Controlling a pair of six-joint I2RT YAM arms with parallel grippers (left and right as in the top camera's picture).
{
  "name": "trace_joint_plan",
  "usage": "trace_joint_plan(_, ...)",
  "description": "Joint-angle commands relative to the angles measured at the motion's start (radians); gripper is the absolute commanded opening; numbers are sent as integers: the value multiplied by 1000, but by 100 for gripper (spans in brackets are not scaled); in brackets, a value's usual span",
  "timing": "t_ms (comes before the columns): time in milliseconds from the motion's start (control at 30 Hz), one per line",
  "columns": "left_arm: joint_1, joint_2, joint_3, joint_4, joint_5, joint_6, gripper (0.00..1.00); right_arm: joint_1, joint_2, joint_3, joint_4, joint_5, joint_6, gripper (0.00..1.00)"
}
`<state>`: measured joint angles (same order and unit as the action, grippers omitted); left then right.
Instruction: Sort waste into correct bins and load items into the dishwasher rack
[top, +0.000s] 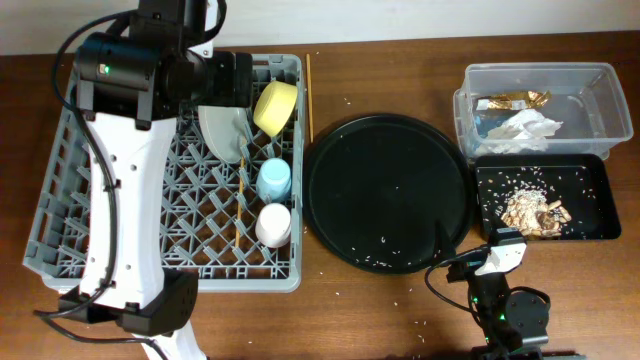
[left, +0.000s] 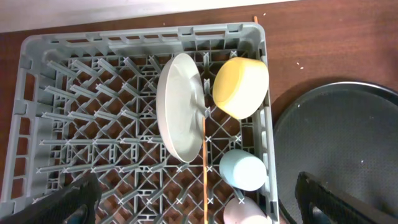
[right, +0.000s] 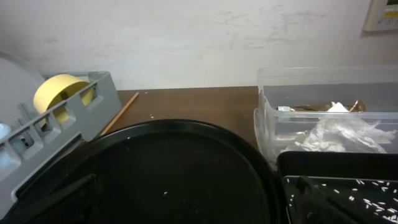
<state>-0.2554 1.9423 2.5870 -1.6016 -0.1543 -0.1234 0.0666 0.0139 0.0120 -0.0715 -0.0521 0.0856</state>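
The grey dishwasher rack (top: 250, 282) holds the pale plate (top: 224, 131) on edge, the yellow bowl (top: 276, 107), the light blue cup (top: 274, 180), the pink cup (top: 273, 225) and one chopstick (top: 241, 200). The other chopstick (top: 309, 95) lies on the table beside the rack. My left gripper (left: 199, 208) is open and empty above the rack (left: 37, 43), over the chopstick (left: 204, 168). My right gripper (right: 193, 205) is open and empty, low over the round tray's front edge. The clear tub (top: 600, 80) holds napkins (top: 526, 128) and the foil wrapper (top: 512, 101). The black tray (top: 597, 190) holds food scraps (top: 530, 212).
The large round black tray (top: 388, 192) sits between the rack and the bins, with a few rice grains on it. Loose rice grains lie on the table near its front. The left arm (top: 130, 180) spans the rack's left half. A wall stands behind the table.
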Motion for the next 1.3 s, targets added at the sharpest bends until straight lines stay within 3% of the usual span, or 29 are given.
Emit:
trace_joint_plan(0,3,10,-1,-24,-4,6,99,5,-11,-6,-4,12,-3,98)
trace_joint_plan(167,3,-10,-5,8,-7,69,99,5,-11,-6,-4,12,-3,98)
trace_joint_plan(333,7,-193,-220,248,8,103,99,5,-11,-6,-4,12,-3,99)
trace_joint_plan(633,238,-764,-1102,716,152,171,99,5,-11,-6,-4,12,-3,98)
trace_joint_plan(900,350,-1285,-1933,1310,151,231,99,5,-11,-6,-4,12,-3,98)
trace_joint_plan(1133,349,-1574,-2341,1610,187,287,99,5,-11,-6,-4,12,-3,99)
trace_joint_plan(1267,348,-1720,-2479,1653,203,287,99,5,-11,-6,-4,12,-3,99)
